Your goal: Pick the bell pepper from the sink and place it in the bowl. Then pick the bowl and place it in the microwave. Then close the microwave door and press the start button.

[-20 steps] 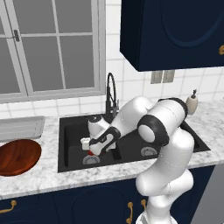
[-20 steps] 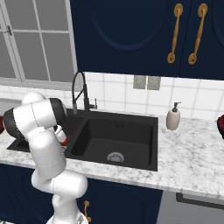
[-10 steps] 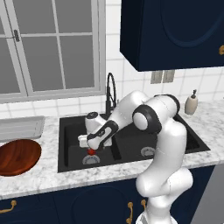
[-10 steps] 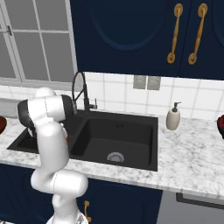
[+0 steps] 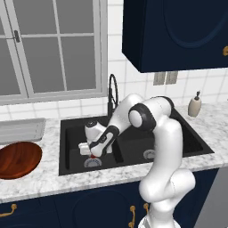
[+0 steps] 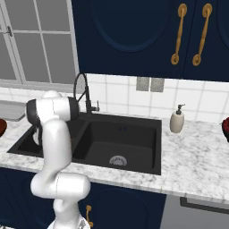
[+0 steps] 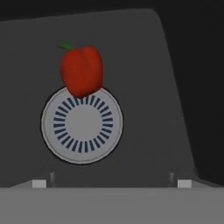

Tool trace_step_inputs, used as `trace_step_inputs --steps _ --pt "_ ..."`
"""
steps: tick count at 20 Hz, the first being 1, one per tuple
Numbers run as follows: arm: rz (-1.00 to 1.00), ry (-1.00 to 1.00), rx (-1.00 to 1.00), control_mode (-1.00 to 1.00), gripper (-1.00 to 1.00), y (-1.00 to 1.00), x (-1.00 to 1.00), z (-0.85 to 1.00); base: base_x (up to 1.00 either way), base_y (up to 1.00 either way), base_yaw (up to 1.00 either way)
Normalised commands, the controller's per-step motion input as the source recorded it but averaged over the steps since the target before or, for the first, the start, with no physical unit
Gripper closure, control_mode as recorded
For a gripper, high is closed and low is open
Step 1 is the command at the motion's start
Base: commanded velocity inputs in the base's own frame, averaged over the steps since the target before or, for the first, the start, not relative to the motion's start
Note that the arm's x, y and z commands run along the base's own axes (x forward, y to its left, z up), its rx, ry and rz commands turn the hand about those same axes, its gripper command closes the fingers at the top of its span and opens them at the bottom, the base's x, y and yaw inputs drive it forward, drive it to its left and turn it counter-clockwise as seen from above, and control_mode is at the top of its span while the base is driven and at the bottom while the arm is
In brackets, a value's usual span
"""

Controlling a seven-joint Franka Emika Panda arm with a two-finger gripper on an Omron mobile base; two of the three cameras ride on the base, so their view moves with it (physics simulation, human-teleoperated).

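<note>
The white arm reaches down into the left basin of the black double-basin sink [image 5: 133, 147], its gripper [image 5: 90, 154] low over the basin floor just above the round steel drain [image 5: 92, 163]. The fingers are spread as wide as they go and have hold of nothing; in the hand view only their tips [image 7: 39, 183] show at the bottom, well apart, with the drain between them.

The red bell pepper [image 7: 81, 70] lies on the floor of the left basin, its lower end overlapping the rim of the drain [image 7: 82, 124] and its green stem pointing toward the upper left of the hand view. From the left base view a sliver of red [image 5: 91, 156] shows right under the hand, touching nothing of the fingers as far as can be told.

The reddish-brown wooden bowl [image 5: 18, 159] sits on the marble worktop [image 5: 40, 180] near its front edge, left of the sink and well apart from the pepper. Behind it, toward the wall, lies a grey ribbed tray [image 5: 21, 130]. The black gooseneck faucet [image 5: 112, 91] stands at the sink's back edge, and a soap dispenser [image 5: 194, 104] stands on the worktop by the sink's right rear corner
</note>
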Motion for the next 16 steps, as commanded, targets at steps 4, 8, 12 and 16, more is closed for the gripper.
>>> trace_step_inputs --steps 4,8,12,16 --pt "0.0 0.0 0.0 -1.0 -1.0 0.0 0.35 -0.09 0.0 0.0 0.0" --pt "0.0 0.0 0.0 -1.0 -1.0 0.0 0.4 -0.16 0.0 0.0 0.0" --pt "0.0 0.0 0.0 -1.0 -1.0 0.0 0.42 -0.28 0.0 0.0 0.0" --pt "0.0 0.0 0.0 -1.0 -1.0 0.04 0.4 -0.31 0.0 0.0 0.0"
